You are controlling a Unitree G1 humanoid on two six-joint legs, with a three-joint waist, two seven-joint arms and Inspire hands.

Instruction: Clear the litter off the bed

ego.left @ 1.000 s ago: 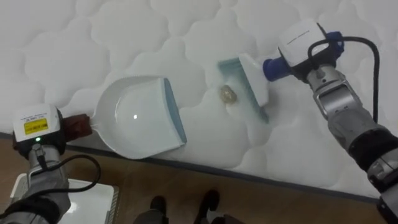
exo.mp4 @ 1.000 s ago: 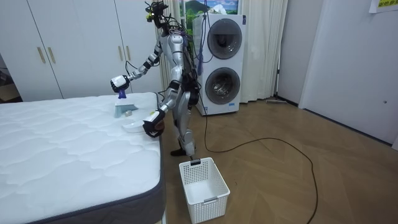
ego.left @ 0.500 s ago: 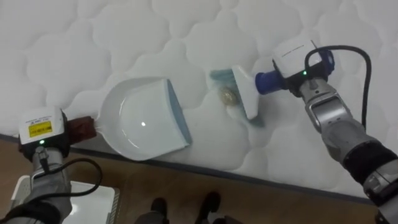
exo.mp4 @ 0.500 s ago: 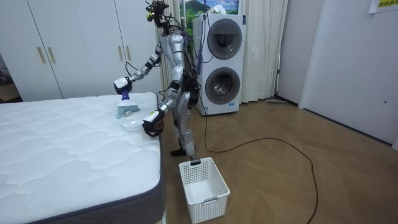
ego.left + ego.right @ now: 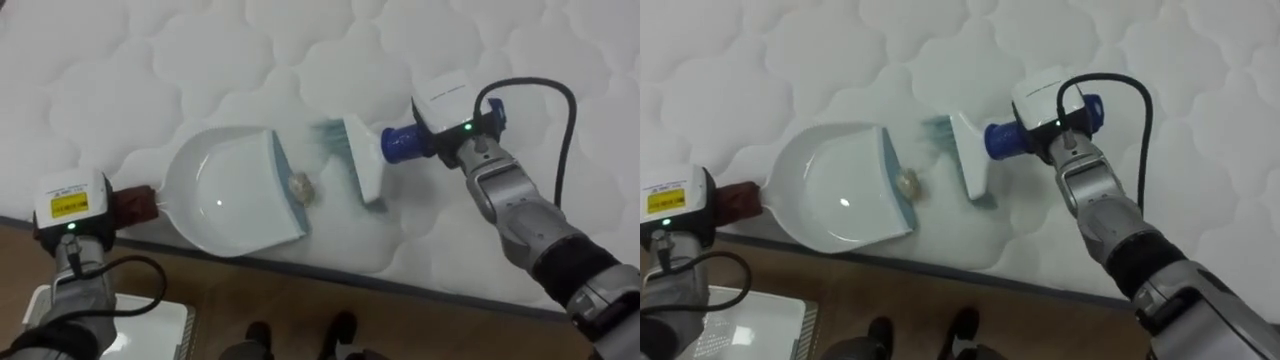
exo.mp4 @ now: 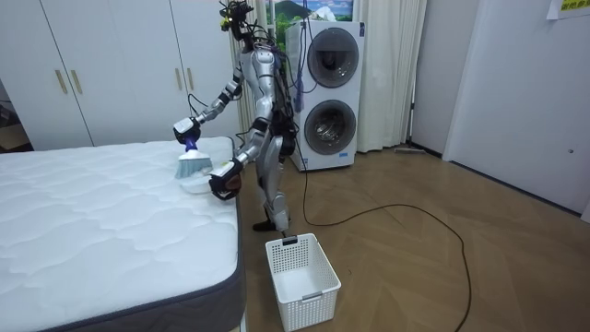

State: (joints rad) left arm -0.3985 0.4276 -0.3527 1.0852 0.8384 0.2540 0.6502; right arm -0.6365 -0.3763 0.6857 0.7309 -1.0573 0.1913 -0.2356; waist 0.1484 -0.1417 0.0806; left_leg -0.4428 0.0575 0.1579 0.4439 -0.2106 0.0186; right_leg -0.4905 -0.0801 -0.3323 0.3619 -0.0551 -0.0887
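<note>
While the robot stands at the corner of the bed (image 5: pixel 200 60) on a wood floor (image 6: pixel 442 258), white basket (image 6: pixel 302 267) near its feet and stacked washers (image 6: pixel 329 92) behind, the right hand (image 5: pixel 455 120) is closed round the blue-handled brush (image 5: pixel 358 160), bristles on the quilted white surface just beside the dustpan (image 5: pixel 220 200). A small beige scrap (image 5: pixel 299 185) sits at the dustpan's lip. The left hand (image 5: pixel 70 205) is at the dustpan's dark handle, off the bed edge; its grip is closed on it.
</note>
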